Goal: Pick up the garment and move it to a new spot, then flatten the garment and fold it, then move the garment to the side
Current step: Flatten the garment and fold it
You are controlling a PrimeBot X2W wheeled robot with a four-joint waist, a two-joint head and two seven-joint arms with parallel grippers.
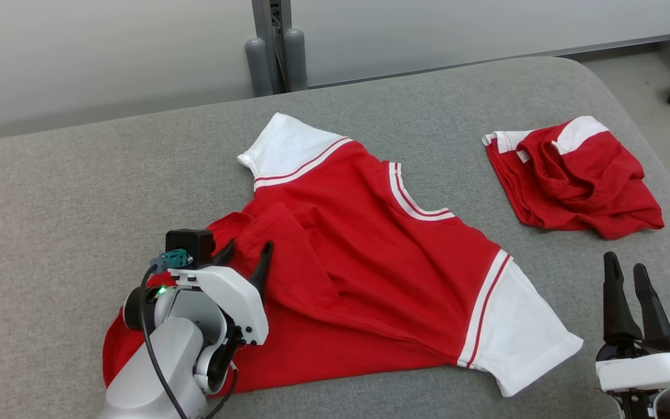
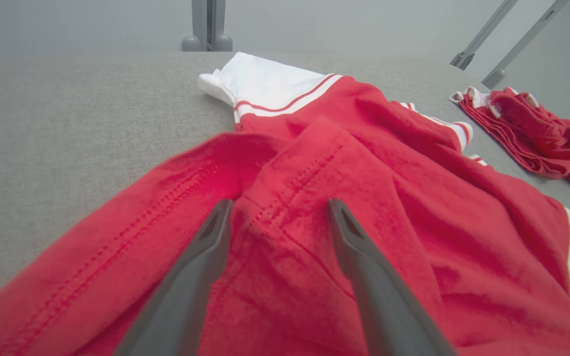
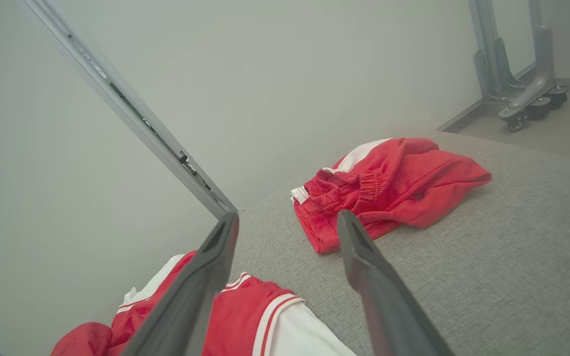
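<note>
Left gripper (image 1: pixel 248 249): jaws wide, nothing clamped, fingers straddling a folded-over hem ridge at the near-left part of the red shirt (image 1: pixel 370 244); cannot tell if they touch the cloth. Shirt lies spread mid grey padded table (image 1: pixel 50 203), one white sleeve far left, the other near right, near-left part rumpled. Red shorts (image 1: pixel 573 180) bunched far right, apart from shirt. Right gripper (image 1: pixel 624 263): jaws apart, empty, above bare table near the near-right white sleeve.
</note>
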